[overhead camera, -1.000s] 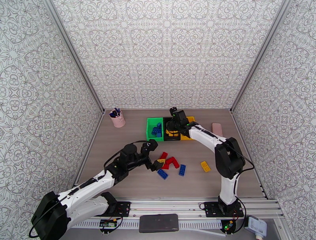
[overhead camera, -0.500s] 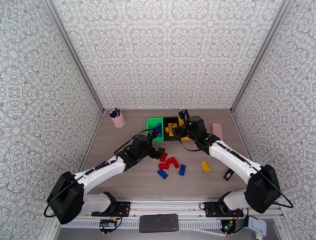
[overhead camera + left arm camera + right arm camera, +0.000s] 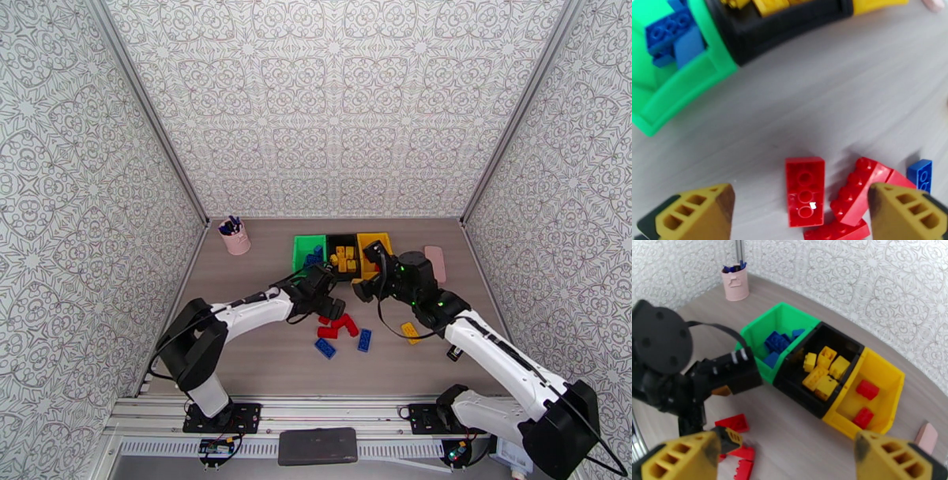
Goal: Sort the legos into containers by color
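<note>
The green bin (image 3: pixel 308 246) holds blue legos (image 3: pixel 776 343), the black bin (image 3: pixel 342 239) holds yellow legos (image 3: pixel 822 369), and the yellow bin (image 3: pixel 374 241) holds two red legos (image 3: pixel 867 390). My left gripper (image 3: pixel 335 306) hangs open over loose red legos (image 3: pixel 336 325). In the left wrist view a flat red brick (image 3: pixel 805 190) lies between its fingers (image 3: pixel 695 213), untouched. My right gripper (image 3: pixel 363 287) is open and empty, hovering in front of the bins. Two blue legos (image 3: pixel 325 348) and a yellow lego (image 3: pixel 410 332) lie on the table.
A pink cup of pens (image 3: pixel 235 236) stands at the back left. A flat pink slab (image 3: pixel 434 262) lies right of the yellow bin. Both grippers are close together near the red pile. Patterned walls enclose the table.
My left arm shifted a little to the right, over the red pile. My right gripper pulled back from over the bins to a spot just in front of them.
</note>
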